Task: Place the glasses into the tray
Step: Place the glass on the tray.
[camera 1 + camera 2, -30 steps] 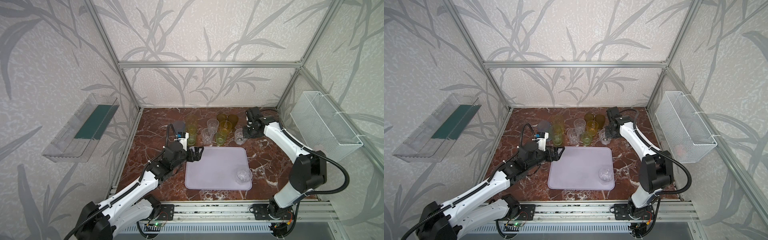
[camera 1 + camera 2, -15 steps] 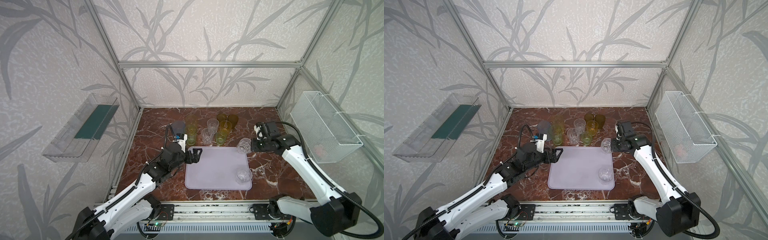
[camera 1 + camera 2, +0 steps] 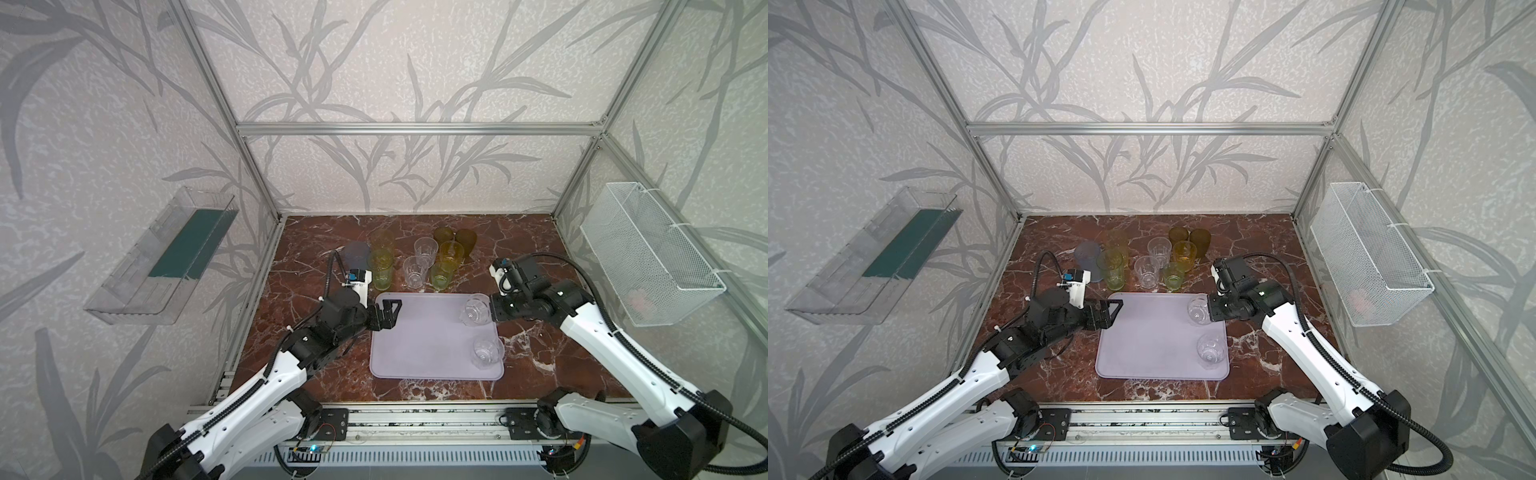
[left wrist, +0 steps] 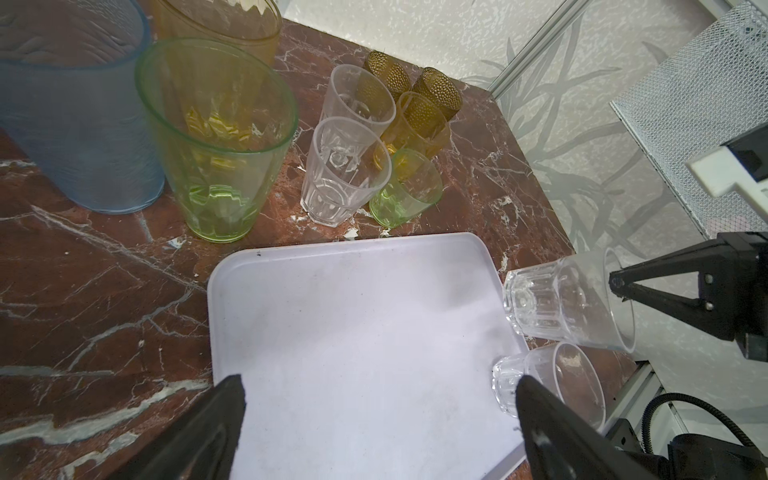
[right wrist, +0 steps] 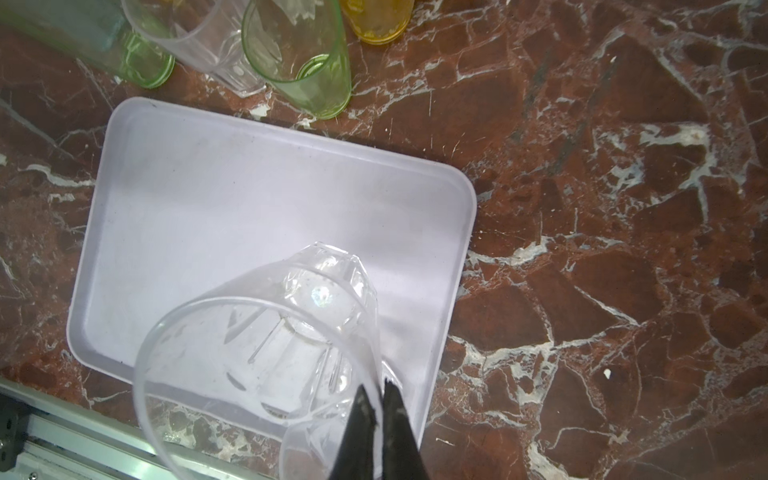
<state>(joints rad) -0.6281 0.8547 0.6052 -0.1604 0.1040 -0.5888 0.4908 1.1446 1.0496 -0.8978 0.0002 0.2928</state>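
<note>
right gripper (image 3: 493, 309) clamps the rim of a short clear faceted tumbler (image 3: 473, 309), tilted base-inward above the far right corner of the pale lilac rectangular tray (image 3: 424, 345).

My left arm (image 3: 257, 386) reaches from the lower left of a top view toward the centre. The left claw (image 3: 385, 316) is spread wide with nothing between its fingers. My right arm (image 3: 602, 345) comes in from the lower right, and the right claw (image 3: 493, 309) is pinched tight on the rim of a clear glass (image 3: 473, 309), tipped sideways.
</note>
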